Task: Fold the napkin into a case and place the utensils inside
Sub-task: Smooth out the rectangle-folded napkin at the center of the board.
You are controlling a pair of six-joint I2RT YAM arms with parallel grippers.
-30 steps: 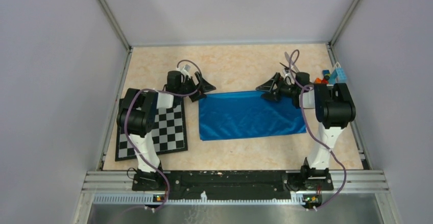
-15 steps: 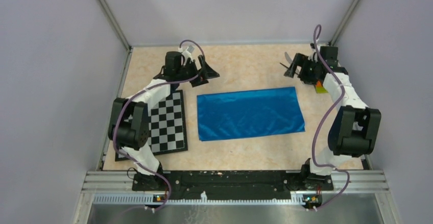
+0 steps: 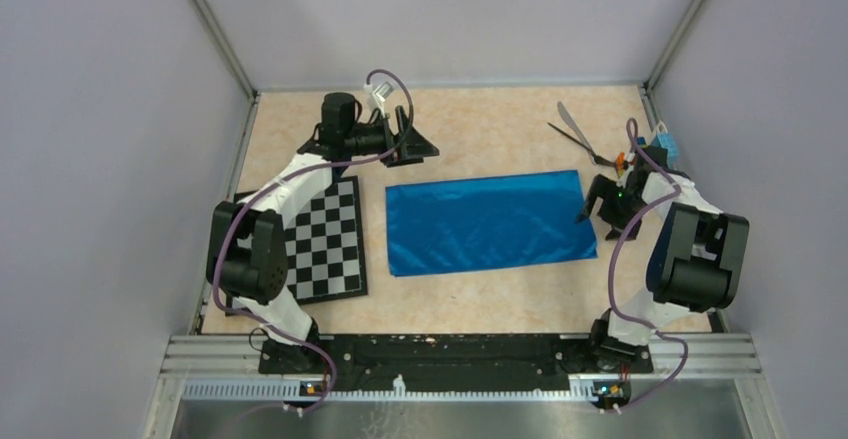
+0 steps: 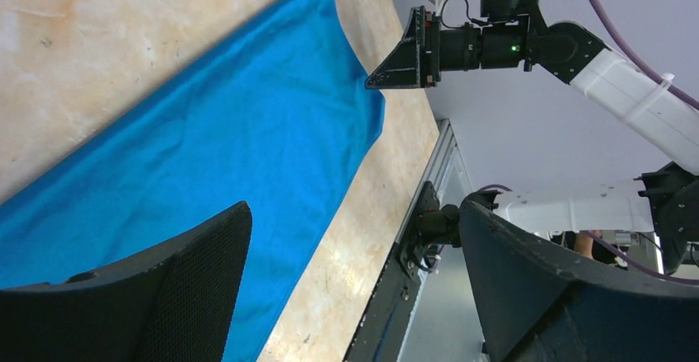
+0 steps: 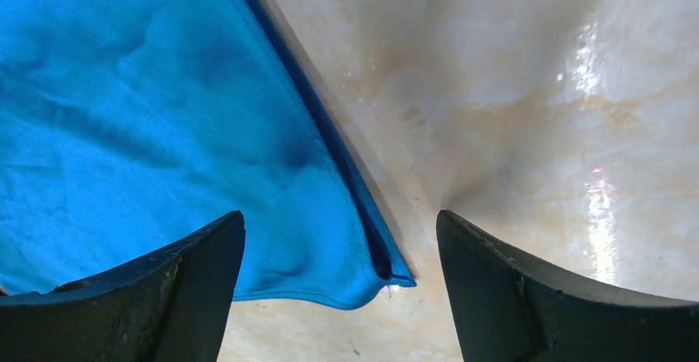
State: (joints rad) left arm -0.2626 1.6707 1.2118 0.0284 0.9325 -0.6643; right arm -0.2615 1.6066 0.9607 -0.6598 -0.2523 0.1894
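Note:
The shiny blue napkin point(image 3: 488, 221) lies flat in the middle of the table as a wide rectangle. My left gripper point(image 3: 412, 137) is open and empty, hovering beyond the napkin's far left corner; its wrist view looks along the napkin point(image 4: 231, 148). My right gripper point(image 3: 592, 204) is open at the napkin's right edge. In its wrist view the open gripper point(image 5: 340, 230) straddles the near right corner point(image 5: 363, 271), where two cloth layers show. The silver knife point(image 3: 568, 122) and the thin black utensil point(image 3: 575, 139) lie crossed at the far right.
A black-and-white chessboard point(image 3: 320, 249) lies left of the napkin, under the left arm. Small colourful toy blocks point(image 3: 665, 147) sit by the right wall, behind the right arm. Metal frame rails run along the table's edges.
Both grippers left the napkin's far edge. The right arm swung out to the far right corner by the utensils, then came back to the napkin's right edge. The left gripper rose high and shifted right.

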